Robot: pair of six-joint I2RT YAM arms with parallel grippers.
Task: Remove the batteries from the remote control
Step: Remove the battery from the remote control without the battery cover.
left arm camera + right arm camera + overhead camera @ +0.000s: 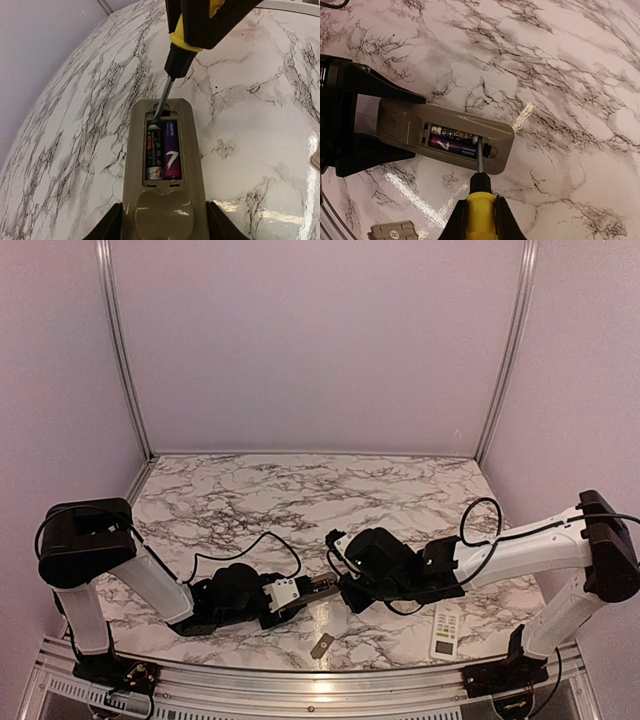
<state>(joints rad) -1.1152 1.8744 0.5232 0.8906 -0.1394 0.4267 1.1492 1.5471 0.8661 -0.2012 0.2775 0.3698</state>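
My left gripper [164, 223] is shut on the near end of a khaki remote control [162, 210], which lies back-up on the marble. Its compartment is open and holds two batteries side by side, a dark one [154, 150] and a purple-blue one [171, 150]. My right gripper [481, 220] is shut on a yellow-handled screwdriver [481, 207]. The screwdriver's metal tip sits in the compartment at the far end of the dark battery [455, 133], next to the purple-blue one [451, 145]. In the top view both grippers, left [300, 592] and right [350, 592], meet over the remote [322, 586].
A flat grey cover plate [322, 645] lies near the front edge, also visible at the right wrist view's bottom left [392, 231]. A white remote [446, 630] rests under the right arm. Black cables loop over the marble behind both arms.
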